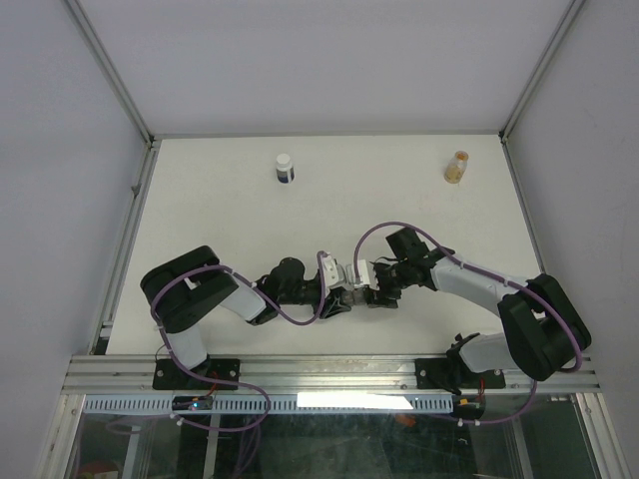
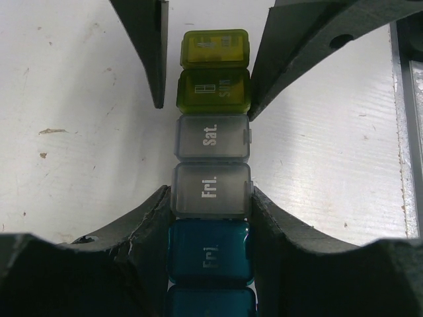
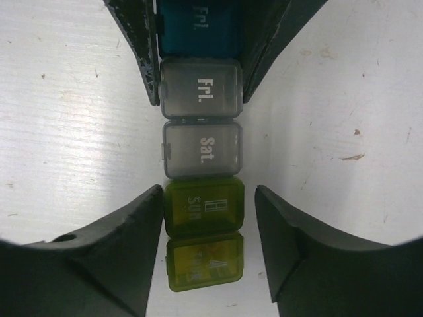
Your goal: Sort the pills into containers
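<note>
Containers [image 2: 211,165] lie near-centre on the tabletop [image 2: 79,132], long axis running left-right: left jaws clamp the grey-and-blue part, while right jaws stand open astride the green end, not gripping.

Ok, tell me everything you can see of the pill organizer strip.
The pill organizer strip is a row of joined translucent plastic cubes with day labels, lids shut, lying flat on the white table: yellow-green, green Sun, grey Sat. and Fri., teal Fri., then blue. The left claw is clamped on the grey-teal part; the right claw stands open around the Sun cube.
</note>
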